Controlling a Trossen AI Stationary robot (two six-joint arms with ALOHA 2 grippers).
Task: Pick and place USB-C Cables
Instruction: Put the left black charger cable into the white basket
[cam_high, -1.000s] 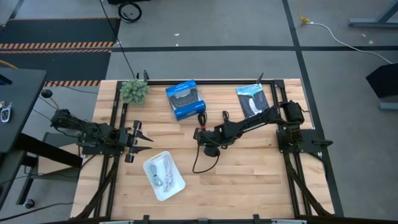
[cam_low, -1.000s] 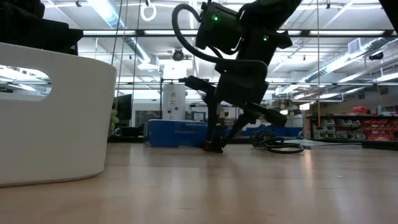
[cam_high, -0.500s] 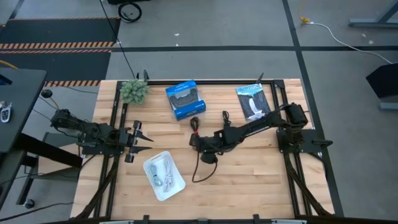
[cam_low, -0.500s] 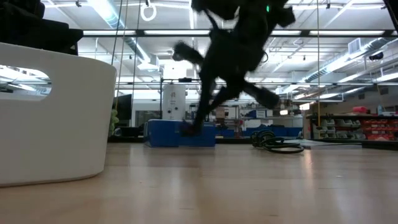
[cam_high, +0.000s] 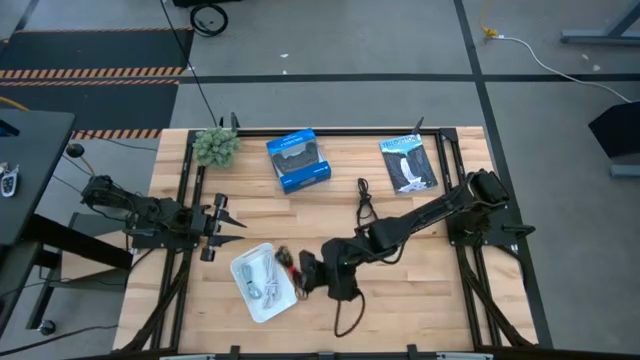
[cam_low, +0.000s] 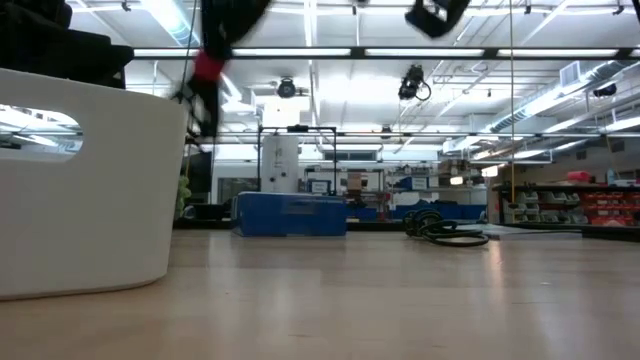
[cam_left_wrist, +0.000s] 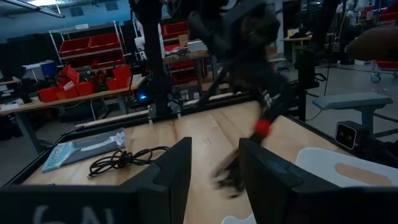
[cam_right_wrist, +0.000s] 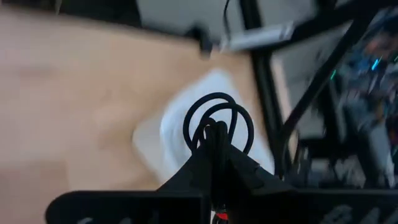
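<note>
Swung within the last second from mid-tabletop, just below the blue box (cam_high: 298, 160), across to the white tray (cam_high: 283, 305) near the tabletop's left half. Right arm (cam_high: 420, 215) now stretched long and low from its right-edge base. Jaws clamped on a black USB-C cable (cam_right_wrist: 217, 124), its loop standing up over the tray's rim in the right wrist view. Red band around the cable's middle, just over the tray's right side, with the arm's own wiring looping back toward the near edge.

Probably the carry nearly done and the release next. Some risk of the cable draping outside the tray when let go.

Pale cable bundle (cam_high: 258, 275) already lying inside the tray. A second black cable (cam_high: 365, 196) left on the bare wood, between the blue box and the black-and-white packet (cam_high: 408, 163).

Left arm (cam_high: 150, 212) waiting at the left edge, jaws spread and empty, pointing toward the tray's upper corner: close quarters there. Open wood to the right of the tray and along the near edge for pulling back. Green tuft (cam_high: 215, 147) at the far left corner, well out of the way.
</note>
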